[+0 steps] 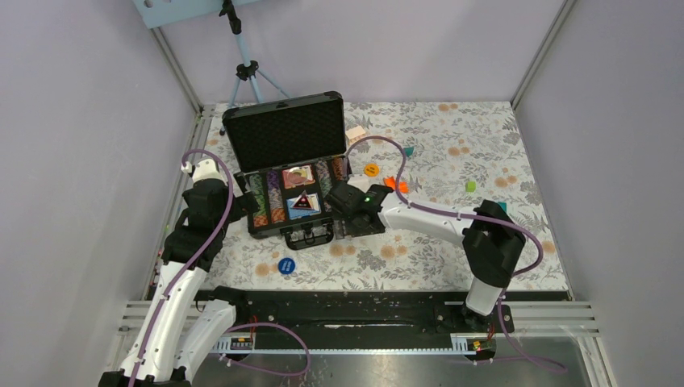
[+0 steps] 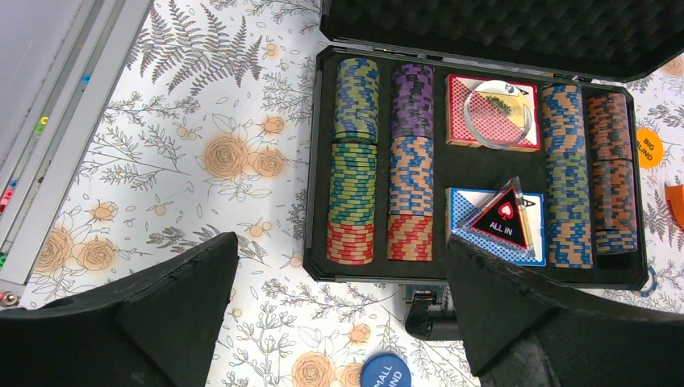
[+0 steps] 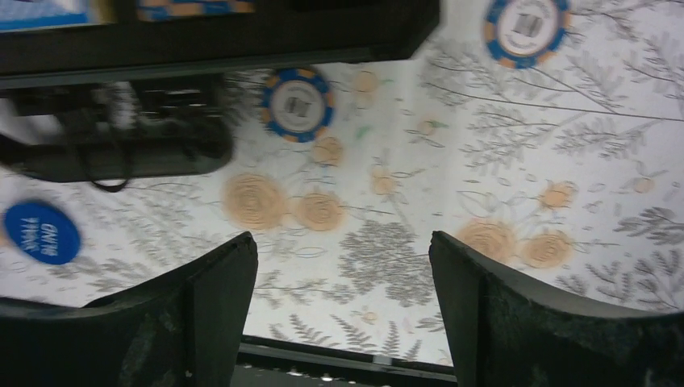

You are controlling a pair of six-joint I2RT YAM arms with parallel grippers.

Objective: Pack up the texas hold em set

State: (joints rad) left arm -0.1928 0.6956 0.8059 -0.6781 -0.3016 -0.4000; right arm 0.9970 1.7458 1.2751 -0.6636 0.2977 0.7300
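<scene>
While my left pincer (image 2: 340, 242) hangs released, fingers spread wide with nothing between them, it sits over the left part of the flowered worktop (image 1: 452, 250), near the left edge of the briefcase (image 1: 282, 133). That case stands open at the back left, its foam-lined lid upright. Inside, rows of striped chips (image 2: 352, 189) fill the outer columns. Between them lie a red card deck (image 2: 492, 113) with a clear round disc on it and a blue card deck (image 2: 496, 226) under a triangular "ALL IN" marker (image 2: 502, 218). In front of the case handle (image 3: 121, 153), a blue disc (image 1: 286, 264) lies flat on the worktop. Further right, my right pincer (image 3: 343, 250) is also released, empty, low over the worktop by the case's front right corner. One loose chip (image 3: 297, 103) lies just beside the case's front edge and a second chip (image 3: 526, 28) lies apart from it. An orange disc (image 1: 371, 170) rests right of the case.
</scene>
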